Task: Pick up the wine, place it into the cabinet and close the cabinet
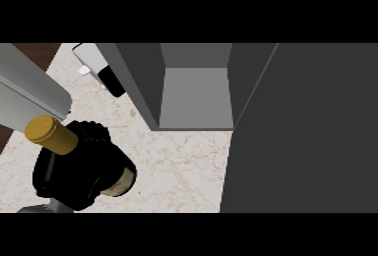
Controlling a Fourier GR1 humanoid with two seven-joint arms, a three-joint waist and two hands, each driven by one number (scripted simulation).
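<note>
Left hand's fingers [94,139] clenching the wine bottle [50,133], left of the open cabinet [195,102].

I am seeing the fingers wrapping the bottle's dark body, its gold cap sticking out above the left hand [74,175] and its label peeking out on the side toward the cabinet. The bottle is sitting outside the cabinet, over the marbled desk [181,162] and nearer to me than the cabinet's grey shelf. A broad dark panel [303,130] is standing at the cabinet's right.

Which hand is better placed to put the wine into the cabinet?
Left. The left hand is curled round the wine, just left of the open cabinet; no right hand shows.
</note>
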